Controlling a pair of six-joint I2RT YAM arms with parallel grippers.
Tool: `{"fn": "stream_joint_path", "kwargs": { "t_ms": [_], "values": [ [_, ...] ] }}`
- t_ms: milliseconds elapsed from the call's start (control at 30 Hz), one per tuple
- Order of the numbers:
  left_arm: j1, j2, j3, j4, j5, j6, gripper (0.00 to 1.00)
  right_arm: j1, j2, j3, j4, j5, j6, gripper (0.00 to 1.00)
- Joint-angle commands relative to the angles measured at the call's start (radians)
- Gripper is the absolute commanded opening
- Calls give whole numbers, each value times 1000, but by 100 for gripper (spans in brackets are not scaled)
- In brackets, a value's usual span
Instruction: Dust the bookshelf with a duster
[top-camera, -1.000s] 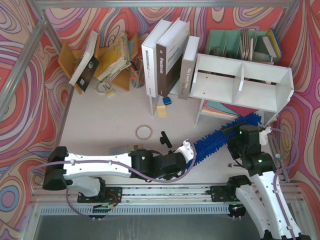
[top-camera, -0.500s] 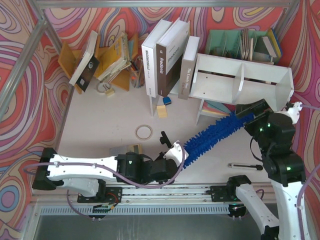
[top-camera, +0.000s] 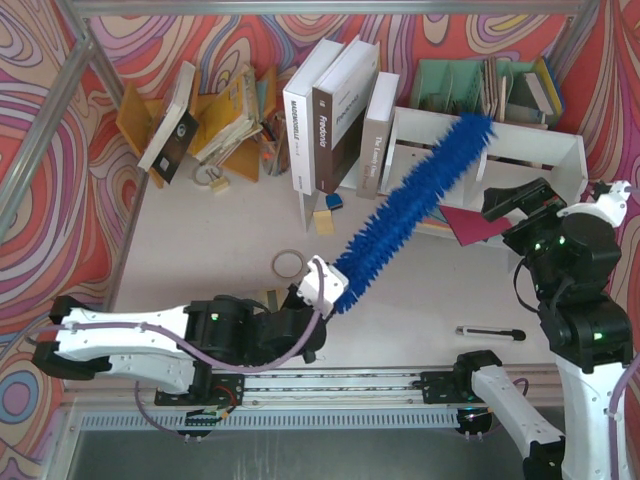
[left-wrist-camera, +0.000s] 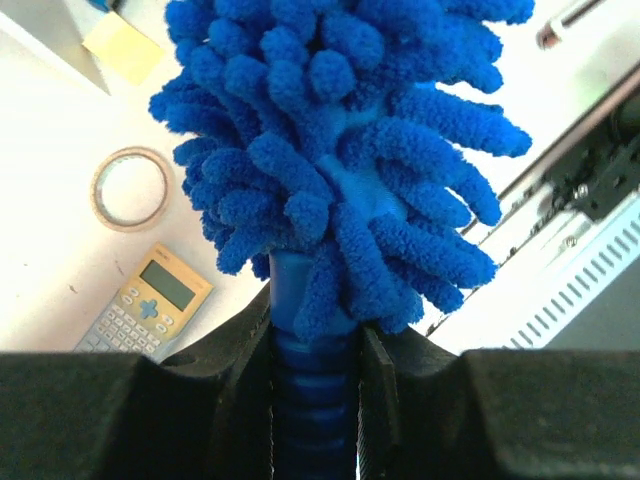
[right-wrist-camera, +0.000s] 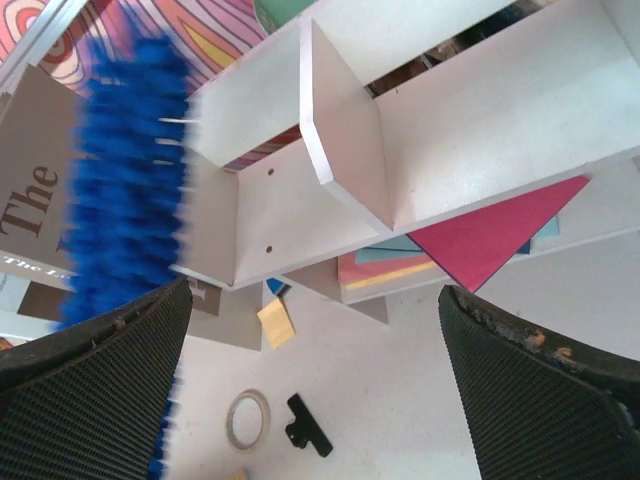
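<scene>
The blue fluffy duster (top-camera: 410, 215) slants from my left gripper (top-camera: 322, 286) up to the right. Its tip lies over the left compartment of the white bookshelf (top-camera: 535, 150). In the left wrist view my left gripper (left-wrist-camera: 315, 325) is shut on the duster's ribbed blue handle, with the fluffy head (left-wrist-camera: 330, 150) just beyond the jaws. My right gripper (top-camera: 515, 203) is open and empty, in front of the shelf's right compartment. The right wrist view shows the right gripper (right-wrist-camera: 310, 300), the shelf divider (right-wrist-camera: 345, 130) and the duster (right-wrist-camera: 125, 190), blurred, at the left.
Upright books (top-camera: 335, 110) stand left of the shelf, with a yellow wooden rack (top-camera: 215, 115) further left and a green organiser (top-camera: 470, 85) behind. A tape roll (top-camera: 288, 264), calculator (left-wrist-camera: 150, 300), black clip (right-wrist-camera: 308, 425), pen (top-camera: 490, 333) and yellow note (top-camera: 323, 222) lie on the table; pink paper sticks out from under the shelf's compartments.
My left arm has drawn back left and swung the duster up, from low beside the shelf's legs to over its left compartment. My right gripper has moved right, away from the duster's tip.
</scene>
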Motion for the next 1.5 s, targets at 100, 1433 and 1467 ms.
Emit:
{"fn": "stream_joint_path", "kwargs": {
  "t_ms": [100,1433,1467],
  "values": [
    [5,-110,-12,15,-119,-56,0,1,11,43,12,67,-55,99],
    [112,-252,-200,83,-168,-143,0,2,-6,-153,63,-31,14,99],
    [115,-248,-199,87,-161,-141,0,1,-6,-155,62,-32,14,99]
  ]
}}
